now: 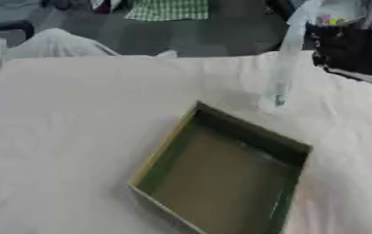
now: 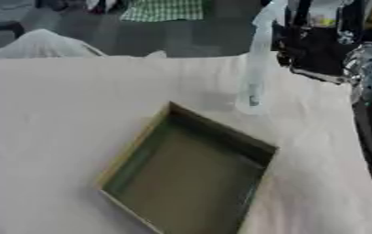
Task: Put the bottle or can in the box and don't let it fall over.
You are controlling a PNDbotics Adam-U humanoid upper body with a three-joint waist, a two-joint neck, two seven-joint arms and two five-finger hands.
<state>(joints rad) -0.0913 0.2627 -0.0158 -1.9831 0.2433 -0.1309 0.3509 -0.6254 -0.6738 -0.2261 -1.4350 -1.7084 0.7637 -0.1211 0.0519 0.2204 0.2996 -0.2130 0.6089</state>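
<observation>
Clear plastic bottle leans tilted near the surface's far right edge, beside the green box. Right hand is at its top; whether the fingers grip it cannot be told.

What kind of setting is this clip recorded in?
Probably an indoor lab or demo room, not a home. A table draped in white cloth carries only a shallow green box and a clear bottle, which the right hand is close to. A person in white clothes sits beyond, where the floor is dark.
</observation>
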